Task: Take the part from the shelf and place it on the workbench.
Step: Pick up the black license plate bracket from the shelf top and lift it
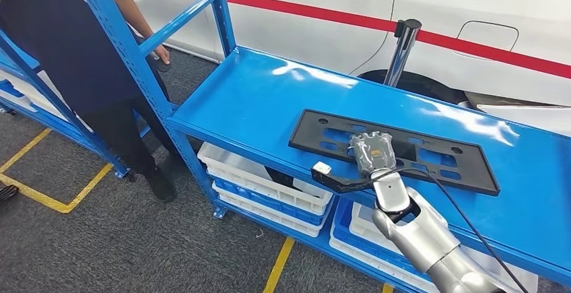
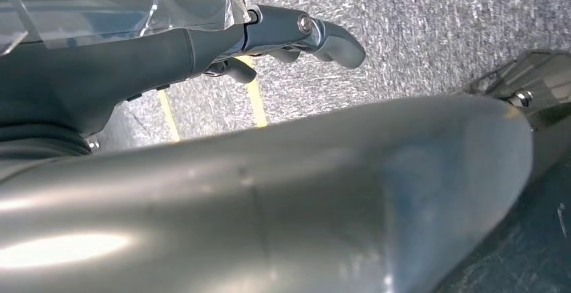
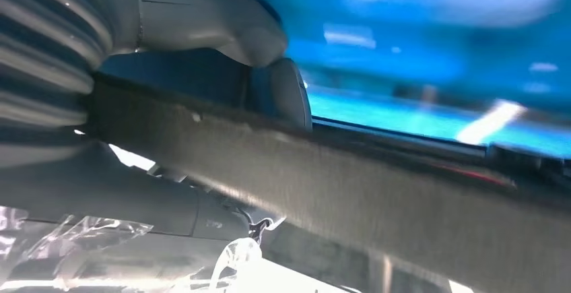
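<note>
Head view: right hand (image 1: 371,153) at part (image 1: 431,158) edge

Grey carpet floor (image 1: 101,252) carries yellow tape lines (image 1: 40,195). Behind stands a white car (image 1: 471,10) behind a red barrier belt, a chrome post (image 1: 402,50) before it. A person in dark clothes (image 1: 81,57) stands left, by white and blue bins (image 1: 269,188) stacked low.

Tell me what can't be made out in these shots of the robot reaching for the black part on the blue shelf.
- Head view: right hand covers the near edge of the black part; its fingers are hidden.
- Right wrist view: blurred, so how the part sits between the fingers is unclear.
- Left wrist view: the robot's body hides much of the floor below the left hand.
- Head view: person cut off by the top edge.
</note>
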